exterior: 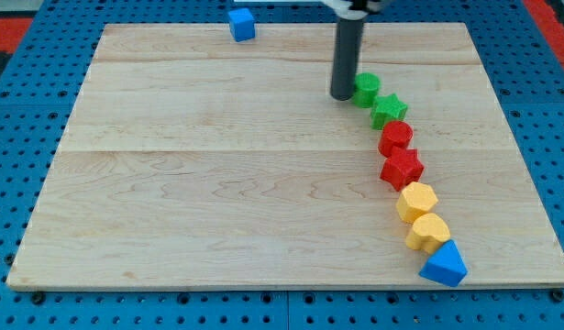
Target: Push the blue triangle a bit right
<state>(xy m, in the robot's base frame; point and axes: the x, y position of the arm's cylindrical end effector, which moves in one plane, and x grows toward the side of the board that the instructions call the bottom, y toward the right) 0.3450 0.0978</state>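
The blue triangle [445, 265] lies near the board's bottom right corner, at the lower end of a curved line of blocks. My tip [342, 95] rests on the board in the upper middle, just left of a green round block [367, 89]. The tip is far above and left of the blue triangle. Down the line from the green round block come a green star [389, 111], a red round block [396, 137], a red star [403, 169], a yellow hexagon [416, 201] and a yellow heart-like block [428, 232], which touches the blue triangle.
A blue cube [242, 24] sits at the board's top edge, left of my rod. The wooden board [217, 183] lies on a blue pegboard surface. The blue triangle is close to the board's bottom edge.
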